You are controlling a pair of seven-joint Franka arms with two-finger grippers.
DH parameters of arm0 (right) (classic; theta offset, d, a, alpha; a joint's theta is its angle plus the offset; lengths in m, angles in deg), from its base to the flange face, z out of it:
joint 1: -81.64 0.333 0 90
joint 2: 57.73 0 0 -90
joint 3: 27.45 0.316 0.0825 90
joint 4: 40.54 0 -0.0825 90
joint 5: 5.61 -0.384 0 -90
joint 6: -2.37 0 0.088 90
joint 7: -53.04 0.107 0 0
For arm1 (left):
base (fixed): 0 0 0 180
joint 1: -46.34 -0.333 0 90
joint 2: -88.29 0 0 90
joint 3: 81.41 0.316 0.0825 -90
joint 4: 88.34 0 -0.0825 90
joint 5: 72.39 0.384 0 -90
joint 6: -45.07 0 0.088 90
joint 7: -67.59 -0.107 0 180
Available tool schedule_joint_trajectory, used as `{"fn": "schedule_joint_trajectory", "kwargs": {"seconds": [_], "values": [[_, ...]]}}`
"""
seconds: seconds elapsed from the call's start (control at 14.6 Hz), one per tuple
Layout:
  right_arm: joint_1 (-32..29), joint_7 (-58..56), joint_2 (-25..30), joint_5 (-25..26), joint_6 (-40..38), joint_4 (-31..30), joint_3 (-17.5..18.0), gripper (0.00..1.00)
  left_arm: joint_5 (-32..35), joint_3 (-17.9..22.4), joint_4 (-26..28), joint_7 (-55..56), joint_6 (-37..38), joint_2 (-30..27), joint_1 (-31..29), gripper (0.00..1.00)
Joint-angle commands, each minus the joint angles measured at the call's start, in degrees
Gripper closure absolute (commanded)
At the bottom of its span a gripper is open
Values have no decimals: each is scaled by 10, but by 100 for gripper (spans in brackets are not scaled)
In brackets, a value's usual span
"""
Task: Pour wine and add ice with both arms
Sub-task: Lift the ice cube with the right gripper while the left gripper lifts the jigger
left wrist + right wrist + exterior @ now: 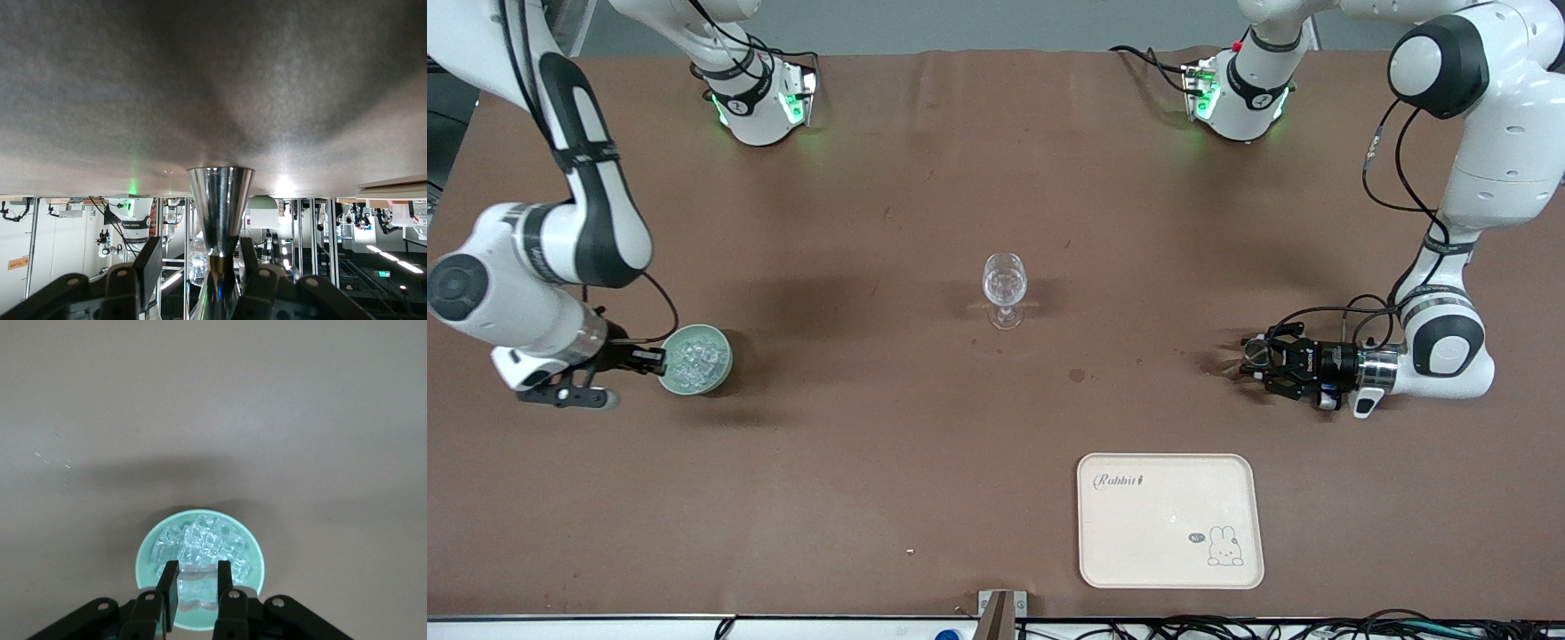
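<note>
A pale green bowl [725,360] full of clear ice chunks [694,358] sits toward the right arm's end of the table. My right gripper [654,360] is well above the bowl. In the right wrist view the gripper [197,572] is shut on one ice chunk [197,590] above the pile [203,543] in the bowl [143,560]. A clear stemmed glass [1005,284] stands mid-table. My left gripper [1252,360] lies level, low over the table toward the left arm's end, and is closing around a shiny metal double-cone cup [1256,354]. The cup also shows in the left wrist view [220,200].
A cream tray [1169,520] with a rabbit print lies nearer the front camera than the left gripper. A small dark spot [1077,375] marks the brown table between glass and tray. The arm bases stand along the table edge farthest from the camera.
</note>
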Motion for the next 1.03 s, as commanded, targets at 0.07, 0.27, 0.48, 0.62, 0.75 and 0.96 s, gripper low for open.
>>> {"fn": "schedule_joint_trajectory", "kwargs": {"seconds": [0.07, 0.27, 0.48, 0.62, 0.75, 0.96], "values": [[-8, -3, 12, -1, -109, 100, 3, 94, -14, -1, 1, -8, 7, 3, -2, 55], [-7, -4, 45, -1, -146, 115, 4, 94, -14, -1, 1, -8, 7, 4, -2, 61], [-6, -3, 86, -2, -188, 115, 4, 93, -14, -1, 1, -7, 7, 4, -2, 72], [-3, -3, 113, -2, -216, 115, 6, 93, -14, -1, 1, -3, 7, 6, -2, 80], [-3, -3, 132, -2, -238, 114, 7, 93, -18, -1, 0, -2, 8, 7, -2, 88], [-2, -3, 147, -2, -257, 112, 7, 93, -19, -1, -1, 0, 21, 5, -2, 98]]}}
